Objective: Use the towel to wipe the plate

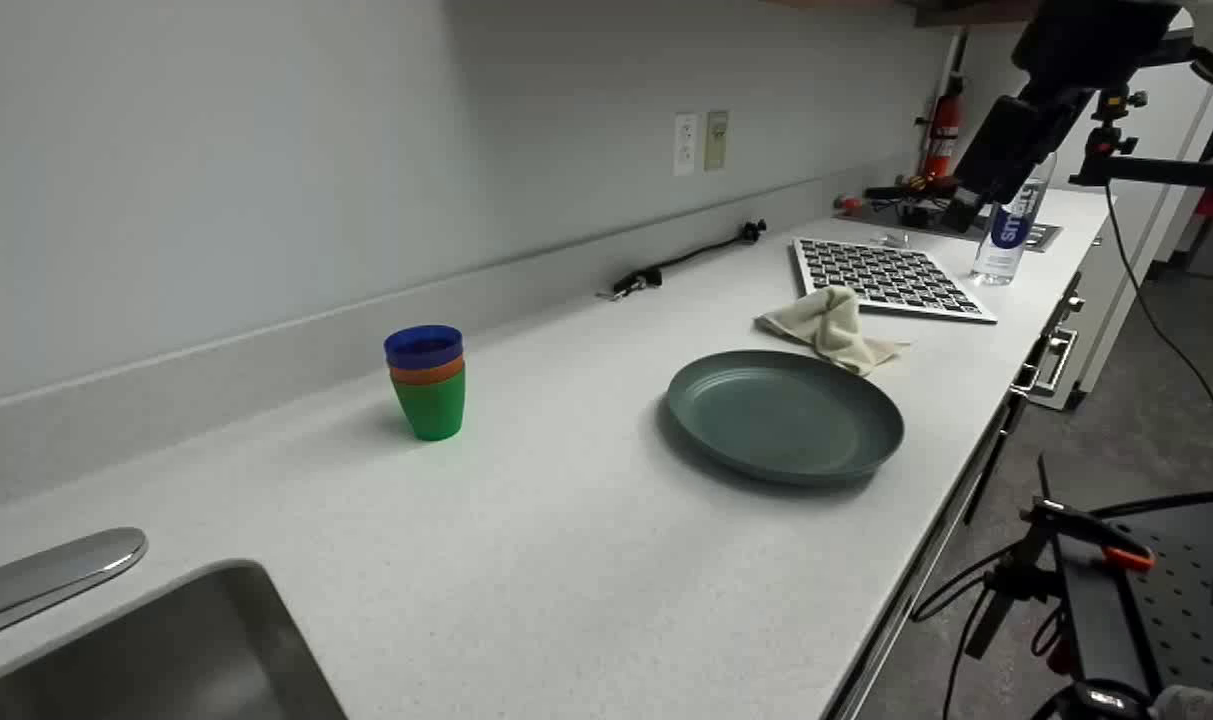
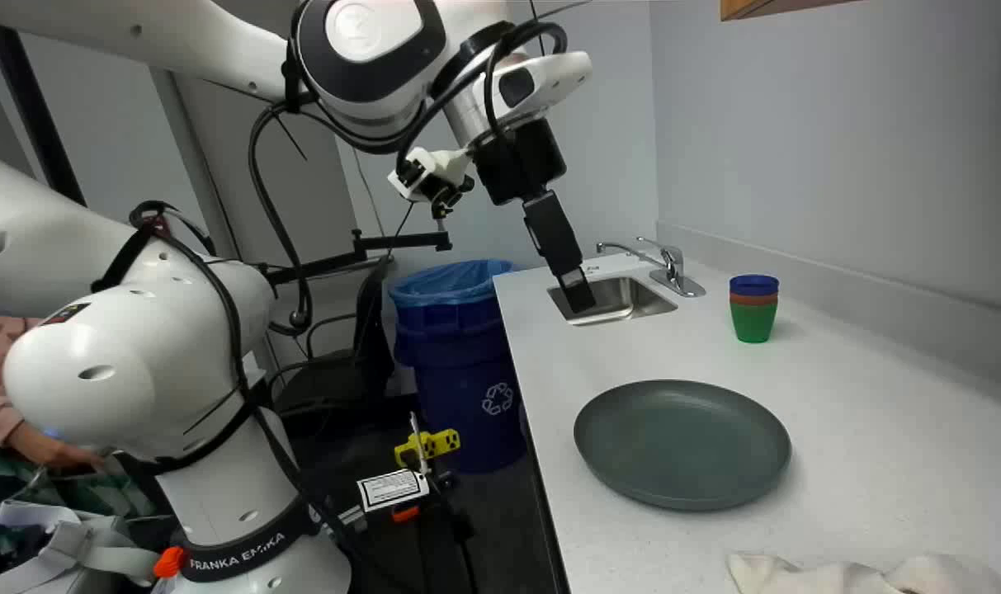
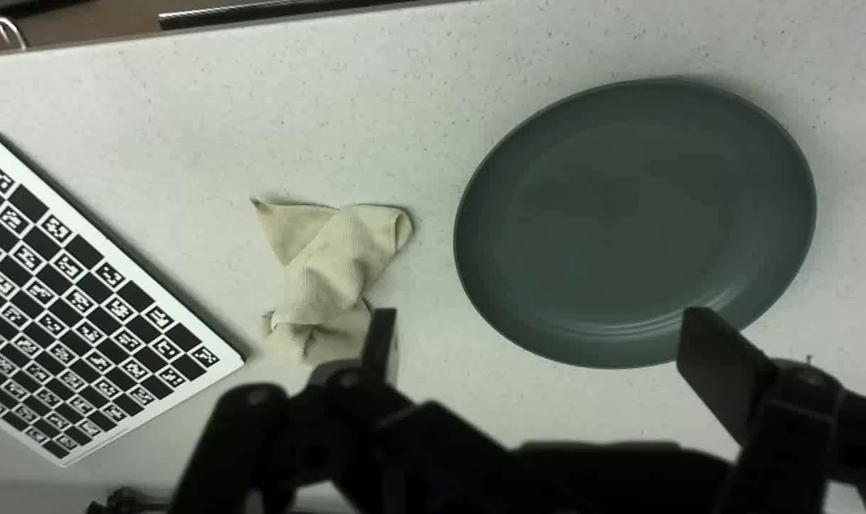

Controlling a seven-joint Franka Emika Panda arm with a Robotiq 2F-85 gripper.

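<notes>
The plate (image 1: pixel 786 415), dark grey-green and round, lies flat on the white counter; it also appears whole in an exterior view (image 2: pixel 682 445). Crumpled beside it, apart from its rim, is the cream towel (image 3: pixel 325 268). In an exterior view the towel (image 2: pixel 863 577) is cut off by the bottom edge. My gripper (image 3: pixel 540 314) is open, its two fingers wide apart with nothing between them. In both exterior views the gripper (image 2: pixel 578 289) hangs in the air above counter height, touching neither thing. In the wrist view one finger (image 3: pixel 722 371) overlaps the plate's edge, the other the towel's corner.
A black-and-white checkered board (image 1: pixel 886 275) lies behind the towel, with a clear bottle (image 1: pixel 1011 235) near it. Stacked cups (image 1: pixel 428 385) stand toward the wall. A sink (image 2: pixel 620 299) is set into the counter. The counter's front edge runs close to the plate.
</notes>
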